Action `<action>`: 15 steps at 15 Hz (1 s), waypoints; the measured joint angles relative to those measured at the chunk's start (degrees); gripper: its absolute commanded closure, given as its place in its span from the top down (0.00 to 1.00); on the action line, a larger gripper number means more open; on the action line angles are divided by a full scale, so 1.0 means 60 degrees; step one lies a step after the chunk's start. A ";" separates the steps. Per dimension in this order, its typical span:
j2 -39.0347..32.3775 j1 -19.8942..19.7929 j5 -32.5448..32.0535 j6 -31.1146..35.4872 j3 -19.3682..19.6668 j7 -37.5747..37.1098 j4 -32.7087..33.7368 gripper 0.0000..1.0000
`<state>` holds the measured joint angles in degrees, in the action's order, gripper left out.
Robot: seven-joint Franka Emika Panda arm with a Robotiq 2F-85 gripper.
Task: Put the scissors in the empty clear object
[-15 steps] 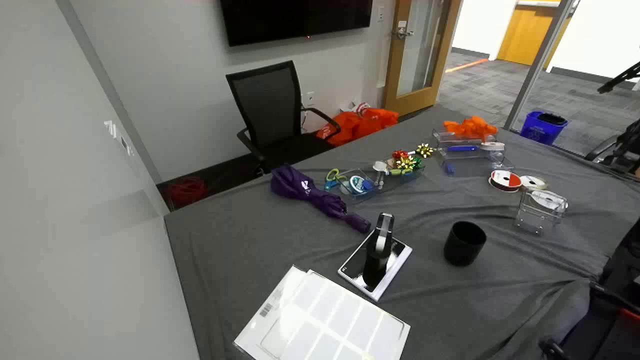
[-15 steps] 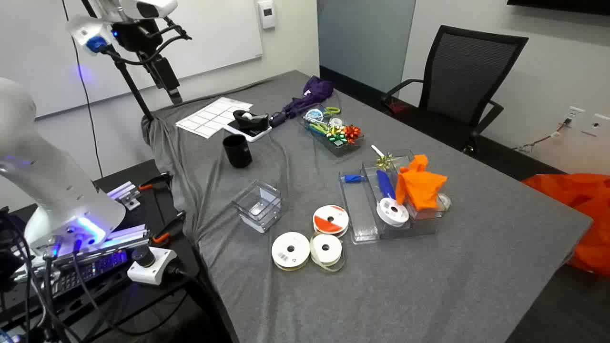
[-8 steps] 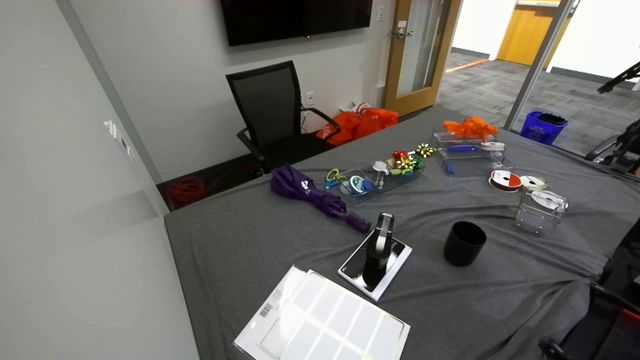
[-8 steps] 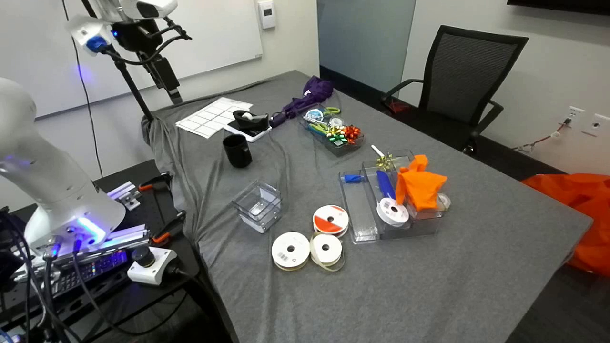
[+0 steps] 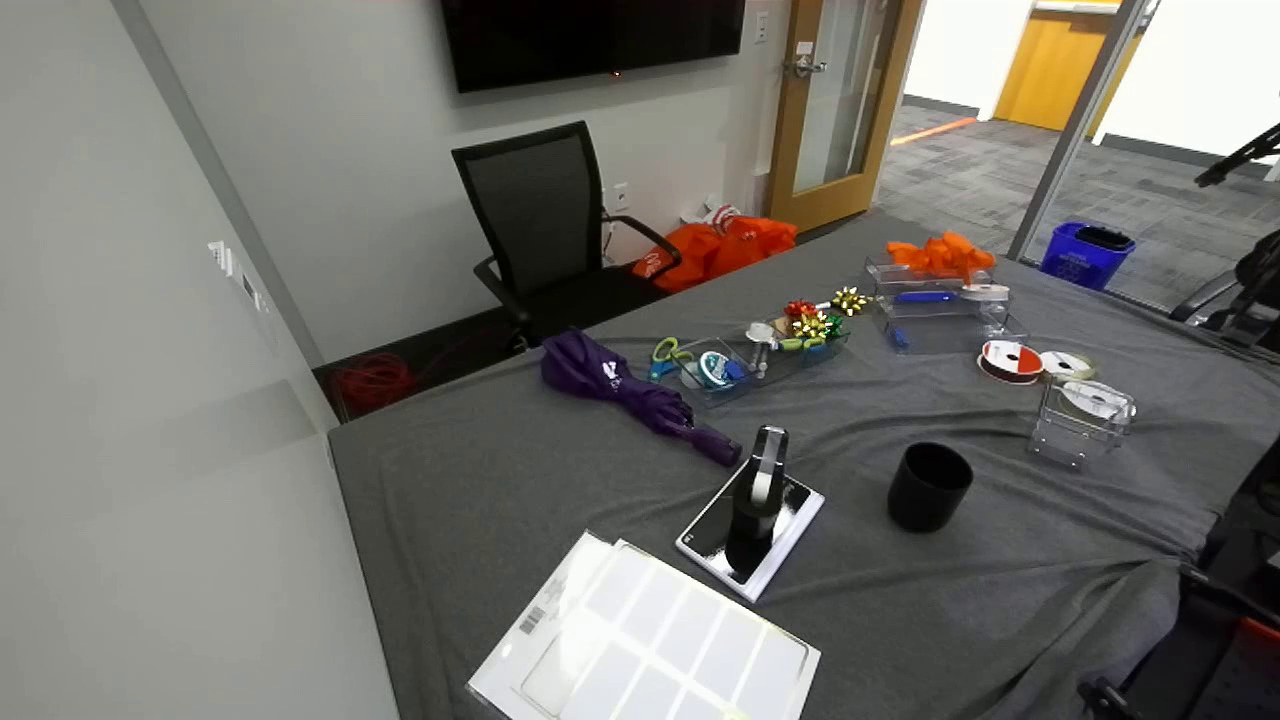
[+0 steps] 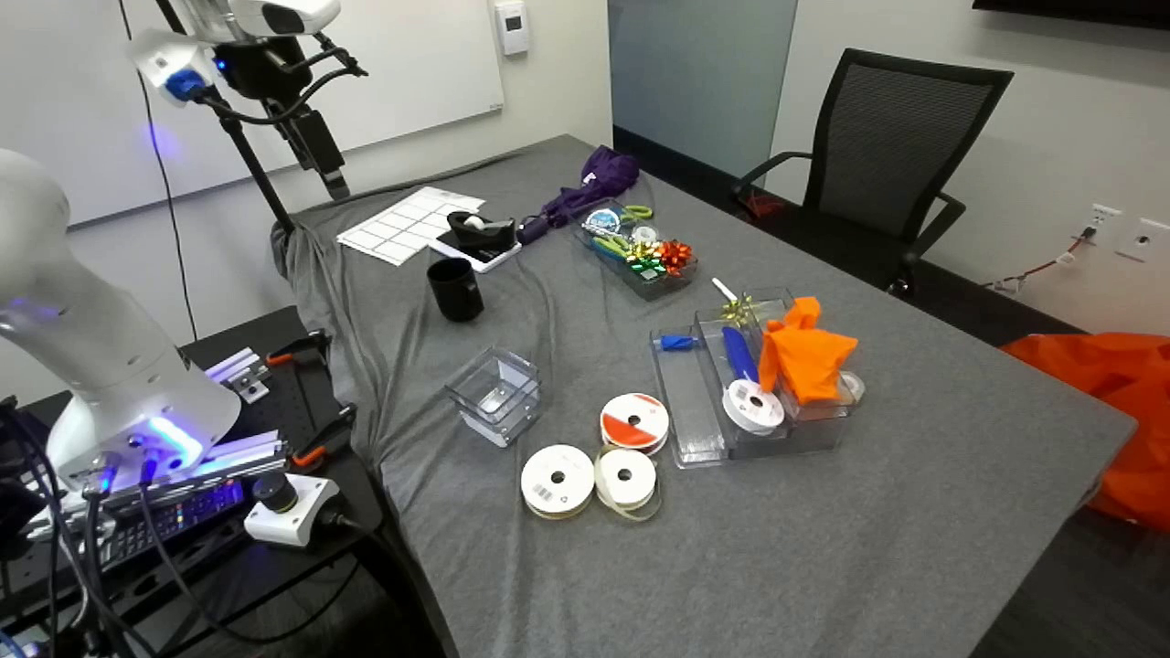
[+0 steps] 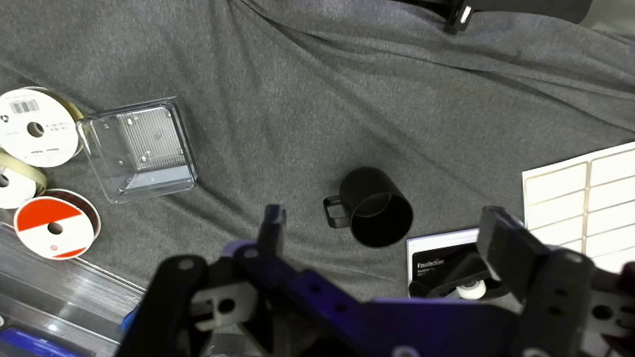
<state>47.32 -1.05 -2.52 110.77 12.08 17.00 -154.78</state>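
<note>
in an exterior view we see the white arm (image 6: 119,356) standing at the left, a bluish light (image 6: 176,442) glowing low on its base; it leans out past the left edge and its wrist shows at the top. from that wrist the gripper (image 7: 385,215) hangs at a slant in front of the whiteboard (image 6: 411,73), fingertips aimed down and toward the right of that view, well above the table (image 6: 868,530).

in the wrist view we look down past both fingers (image 7: 274,228), spread far apart with nothing held between them. the black mug (image 7: 372,193) shows in the gap, yet it stands on the gray cloth (image 7: 278,124) below and touches neither finger. to the left of that view we have the clear container (image 7: 151,136), just beside the ribbon spools (image 7: 39,146).

we find the green-handled scissors (image 5: 663,363) in both exterior views, at the corner of a clear tray (image 6: 654,288) near the purple umbrella (image 6: 585,192), well apart from the gripper; whether they lie inside the rim or across it we cannot tell. a second green handle (image 6: 611,246) lies in the tray, near the shiny bows (image 6: 675,256).
</note>
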 measured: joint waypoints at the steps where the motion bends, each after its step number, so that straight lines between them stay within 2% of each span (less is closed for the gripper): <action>1: 0.0000 0.0000 0.0000 0.0000 0.0000 0.0000 0.0000 1.00; 8: -0.0044 0.0002 0.0357 0.0304 0.0006 -0.0132 -0.0016 1.00; 11: -0.0404 0.0016 0.1197 0.1395 0.0075 -0.0392 -0.0040 1.00; 15: -0.1313 0.0123 0.2698 0.3460 0.0292 -0.0637 0.0002 1.00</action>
<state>39.44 -0.32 13.67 131.53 13.83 13.18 -154.77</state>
